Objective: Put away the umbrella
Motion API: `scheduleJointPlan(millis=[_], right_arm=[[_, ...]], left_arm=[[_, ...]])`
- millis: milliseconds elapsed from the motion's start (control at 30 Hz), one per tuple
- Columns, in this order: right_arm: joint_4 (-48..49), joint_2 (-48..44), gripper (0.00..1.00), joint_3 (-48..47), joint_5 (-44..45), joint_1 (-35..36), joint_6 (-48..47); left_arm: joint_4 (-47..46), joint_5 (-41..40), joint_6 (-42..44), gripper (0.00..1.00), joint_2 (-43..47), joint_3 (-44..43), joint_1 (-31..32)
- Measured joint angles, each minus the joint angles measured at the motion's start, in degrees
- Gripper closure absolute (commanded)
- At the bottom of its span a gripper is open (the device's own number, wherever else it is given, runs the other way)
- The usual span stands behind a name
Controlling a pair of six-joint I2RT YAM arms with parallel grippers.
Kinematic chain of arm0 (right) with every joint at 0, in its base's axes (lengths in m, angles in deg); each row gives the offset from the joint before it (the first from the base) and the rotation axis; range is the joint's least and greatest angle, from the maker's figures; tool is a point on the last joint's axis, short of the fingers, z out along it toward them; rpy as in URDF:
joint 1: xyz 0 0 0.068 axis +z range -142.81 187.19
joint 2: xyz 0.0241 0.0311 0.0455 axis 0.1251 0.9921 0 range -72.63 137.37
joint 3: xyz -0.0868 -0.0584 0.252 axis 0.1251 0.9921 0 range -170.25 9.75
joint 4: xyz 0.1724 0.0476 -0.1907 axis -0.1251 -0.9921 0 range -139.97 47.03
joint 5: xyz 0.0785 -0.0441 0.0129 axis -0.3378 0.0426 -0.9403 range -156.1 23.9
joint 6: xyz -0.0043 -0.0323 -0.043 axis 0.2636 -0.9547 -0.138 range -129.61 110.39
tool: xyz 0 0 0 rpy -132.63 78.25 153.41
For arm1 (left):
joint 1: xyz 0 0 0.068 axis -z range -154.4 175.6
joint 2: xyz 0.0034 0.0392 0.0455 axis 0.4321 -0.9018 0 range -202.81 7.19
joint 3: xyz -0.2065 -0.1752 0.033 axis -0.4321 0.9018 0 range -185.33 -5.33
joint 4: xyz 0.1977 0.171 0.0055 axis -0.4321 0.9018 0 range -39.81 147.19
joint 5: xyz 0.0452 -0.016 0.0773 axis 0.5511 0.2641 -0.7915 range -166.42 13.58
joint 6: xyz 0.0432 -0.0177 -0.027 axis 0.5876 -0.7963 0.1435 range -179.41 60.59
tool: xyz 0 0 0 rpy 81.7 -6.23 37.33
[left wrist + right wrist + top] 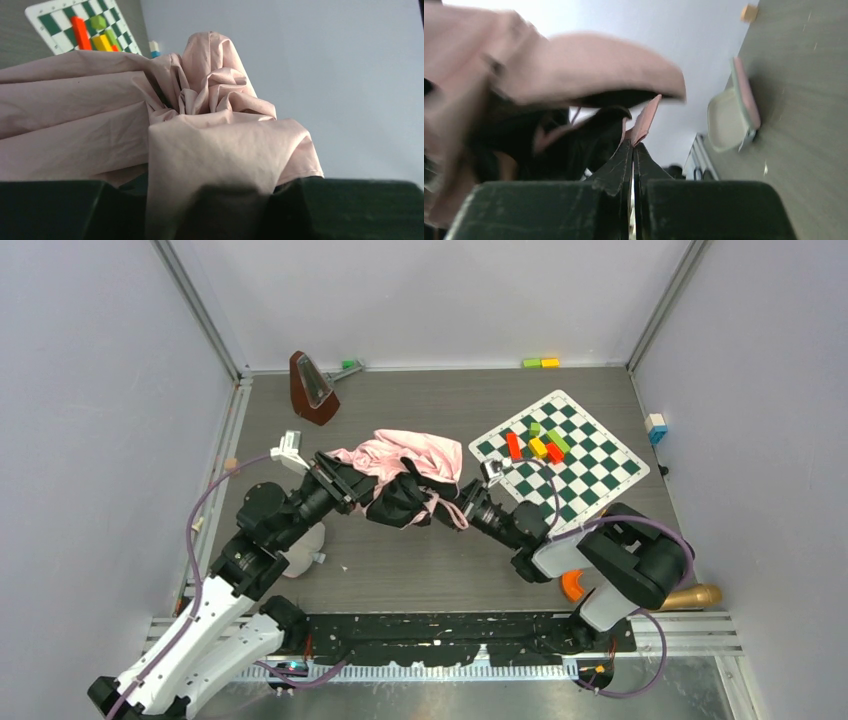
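Just left of the green-and-white checkered mat [600, 465], I have the crumpled pink-and-black fabric umbrella [405, 475] hanging lengthwise between the left gripper [362, 483], clamped on canopy [210, 150], and the right gripper [462, 505], pinching pink trim [644, 122].

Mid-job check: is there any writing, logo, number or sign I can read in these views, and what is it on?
No readable text in any view.
umbrella: plain pink and black fabric, no label showing.
chessboard: green and white squares only; nothing legible on its border.
metronome: too small to make out any marking.
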Motion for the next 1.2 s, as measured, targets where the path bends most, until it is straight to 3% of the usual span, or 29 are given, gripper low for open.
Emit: scheduleJointPlan(millis=[233, 400, 667, 833, 967, 1200], right_arm=[[0.2, 3.3, 0.94, 1.8, 0.1, 10.7, 5.7], [0.1, 8.8, 0.94, -2.0, 1.1, 10.8, 5.8], [0.3, 5.0, 0.94, -1.6, -2.4, -0.7, -0.4], [0.3, 1.2, 0.94, -2.8, -8.0, -5.9, -8.7], [0.1, -2.1, 0.94, -5.6, -12.1, -7.6, -16.5], [-1.9, -13.6, 0.94, -7.6, -18.9, -9.0, -30.2]], left_arm=[[-11.7, 3.0, 3.0, 1.0, -5.2, -0.3, 0.0], [-13.8, 7.7, -2.6, 1.0, -11.3, -0.3, 0.0], [0.7, 8.8, -4.7, 1.0, -0.9, -0.3, -0.5], [6.8, 14.2, -5.5, 1.0, -0.2, -0.8, -0.5], [16.6, 17.0, -1.7, 1.0, 0.5, -3.2, -0.5], [25.3, 20.9, 7.9, 1.0, -2.1, -5.9, -0.6]])
